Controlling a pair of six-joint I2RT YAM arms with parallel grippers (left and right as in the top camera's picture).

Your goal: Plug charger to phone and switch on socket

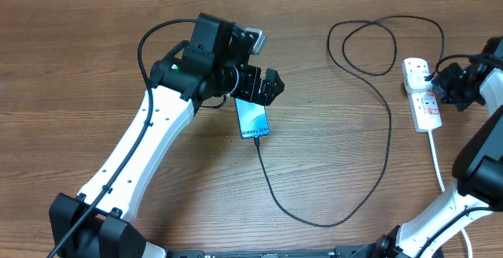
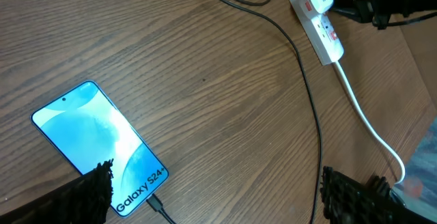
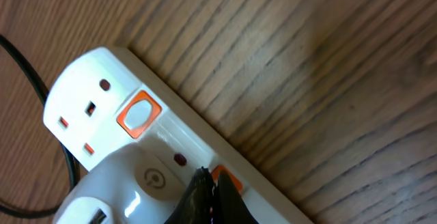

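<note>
The phone (image 1: 253,121) lies flat near the middle of the table (image 1: 94,46), screen up and lit blue, its "Galaxy" end toward the arms' bases. The left arm (image 1: 149,144) reaches over it. The left jaws stand spread wide high above the phone, holding nothing. In the wrist view one dark finger (image 2: 85,197) overlaps the phone's lower corner and the other sits well off over bare wood.

The charger (image 1: 390,128) is already in the phone, with its small connector tip (image 2: 154,202) in the port at the "Galaxy" end. From there the black cable swings in a wide curve toward the near edge and climbs the right side. It loops once and ends at a white adapter (image 3: 140,186) plugged into the socket (image 1: 427,110).

The socket, a white strip, lies at the right of the table, well apart from the phone, its white cord (image 1: 437,160) trailing toward the near edge. The right arm (image 1: 479,160) bends in from the right, and the right jaws are pressed together with nothing between them. Their dark tip (image 3: 205,197) is at the strip just beside the adapter, right at an orange-rimmed switch (image 3: 227,180). Whether it bears on that switch I cannot tell. A second switch (image 3: 138,115) of the same kind sits beside an unused outlet at the strip's end.
</note>
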